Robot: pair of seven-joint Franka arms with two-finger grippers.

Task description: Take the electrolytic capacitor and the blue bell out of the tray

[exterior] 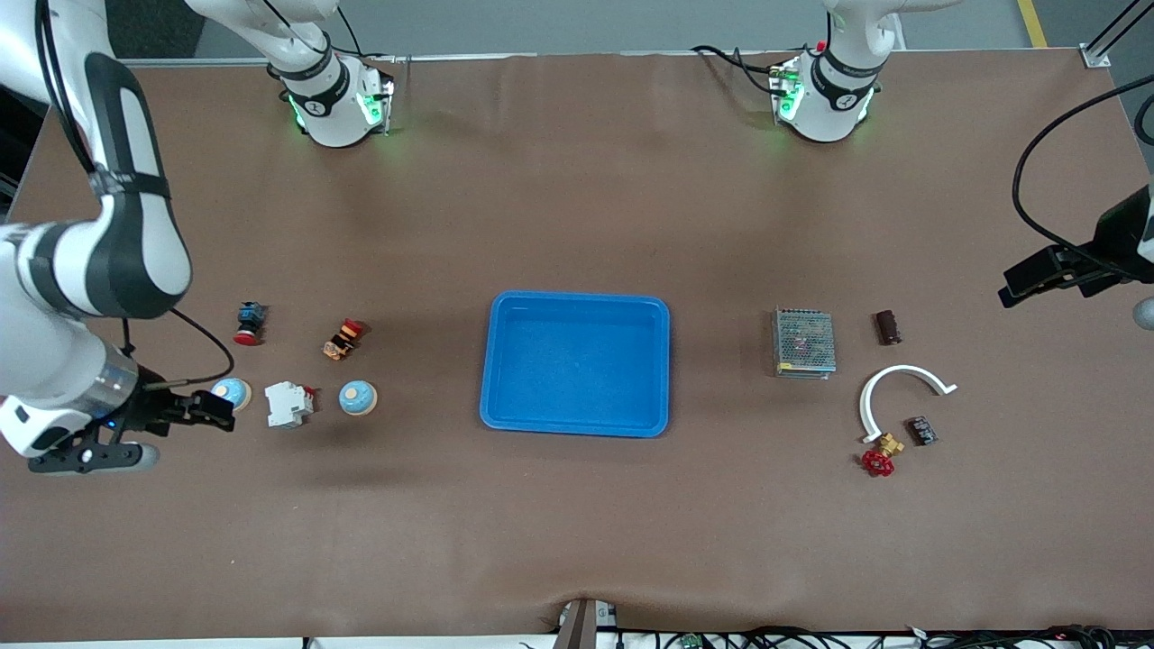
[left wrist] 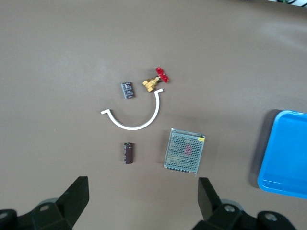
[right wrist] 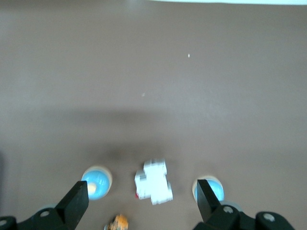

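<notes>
Capacitor [exterior: 889,327] flat, long axis toward the robots' bases

one blue bell [exterior: 231,393] sits half hidden under the right gripper [exterior: 209,410]; white block [right wrist: 154,182] blurred.

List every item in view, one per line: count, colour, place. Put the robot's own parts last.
tray: 1, blue, empty, mid-table.
bells: 2, blue tops on tan bases, right arm's end, flanking the white block; other bell.
white block: 1, between the bells.
push buttons: 2, red-capped, farther from the front camera than the bells.
capacitor: 1, dark brown, left arm's end.
metal mesh box: 1, silver, beside the capacitor.
curved strip: 1, white.
valve: 1, brass with red handle.
black component: 1.
right gripper: open, over a bell.
left gripper: open, above the capacitor's group.
</notes>
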